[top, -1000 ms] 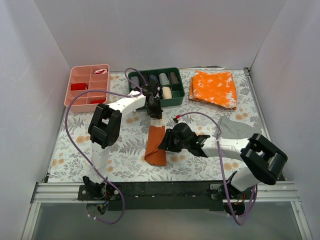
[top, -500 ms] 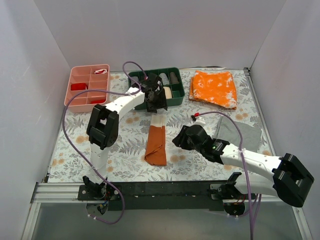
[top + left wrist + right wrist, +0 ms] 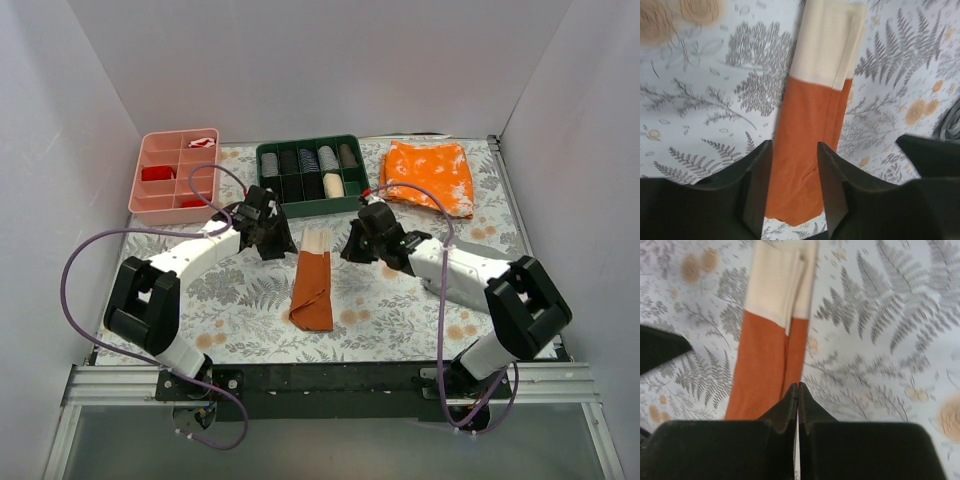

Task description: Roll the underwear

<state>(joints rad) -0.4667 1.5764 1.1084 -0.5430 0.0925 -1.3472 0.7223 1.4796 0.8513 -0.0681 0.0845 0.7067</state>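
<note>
Underwear (image 3: 313,283) lies in a strip; left gripper (image 3: 272,243) beside its cream end, jaws parted; right gripper (image 3: 353,247) opposite, shut (empty); best roll evenly from that end.

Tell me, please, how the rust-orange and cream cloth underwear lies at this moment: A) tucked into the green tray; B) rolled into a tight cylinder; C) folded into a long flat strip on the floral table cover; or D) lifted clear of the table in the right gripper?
C: the rust-orange and cream cloth underwear lies stretched out as a long flat strip on the floral table cover, not yet rolled.
</note>
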